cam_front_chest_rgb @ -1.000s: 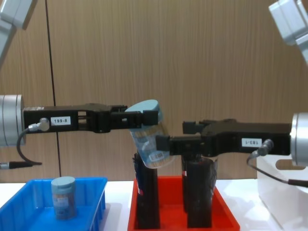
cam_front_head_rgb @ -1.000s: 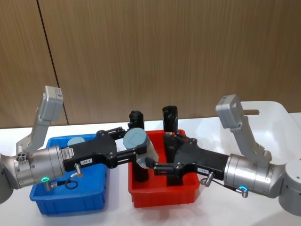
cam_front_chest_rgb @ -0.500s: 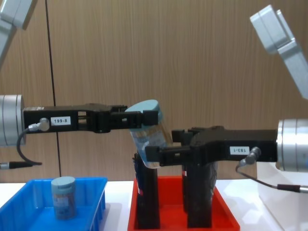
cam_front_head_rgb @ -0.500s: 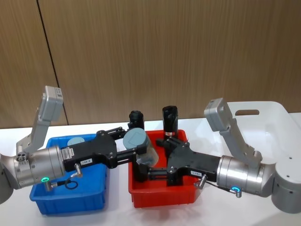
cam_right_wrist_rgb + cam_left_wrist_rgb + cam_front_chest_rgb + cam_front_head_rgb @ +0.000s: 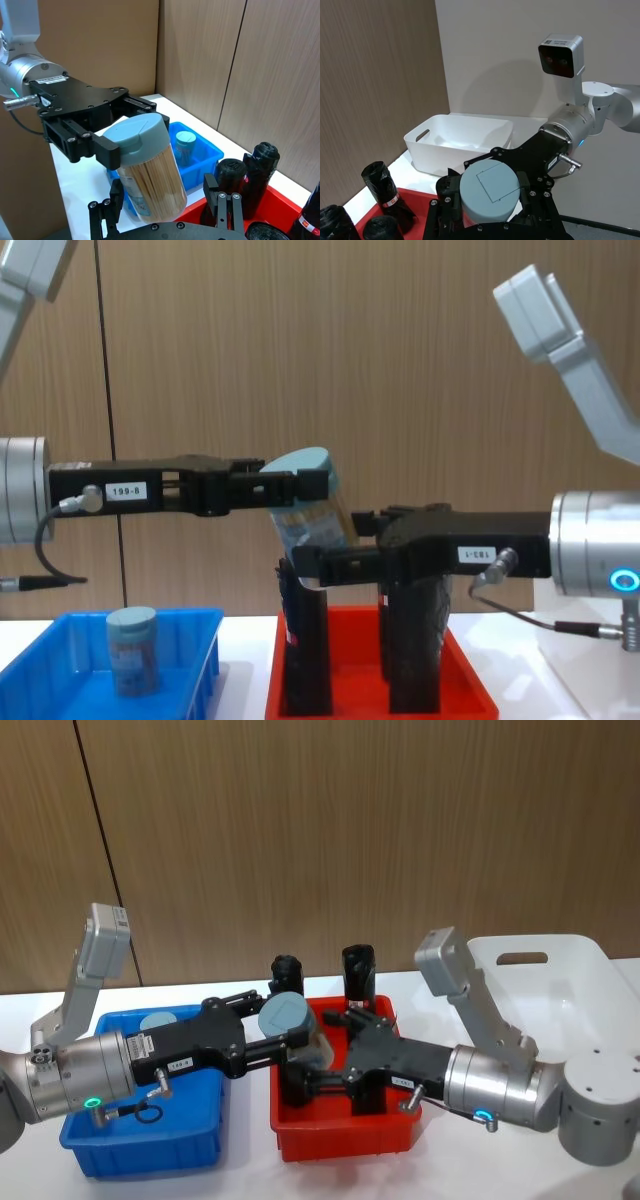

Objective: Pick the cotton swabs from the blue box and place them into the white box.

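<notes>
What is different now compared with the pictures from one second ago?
The right gripper slid toward the robot's left, so its open fingers now straddle the tilted cotton swab tub. The left gripper stayed shut on its lid, above the red bin.

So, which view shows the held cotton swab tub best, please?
The right wrist view: the tub, in the left gripper, shows lid, clear wall and swabs. Left wrist and head views give its lid; chest, a tilted side.

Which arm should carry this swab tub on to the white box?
Right. The white box sits on its side, and the right tool, open, flanks the lower tub; the left tool grips the lid end over the red bin.
</notes>
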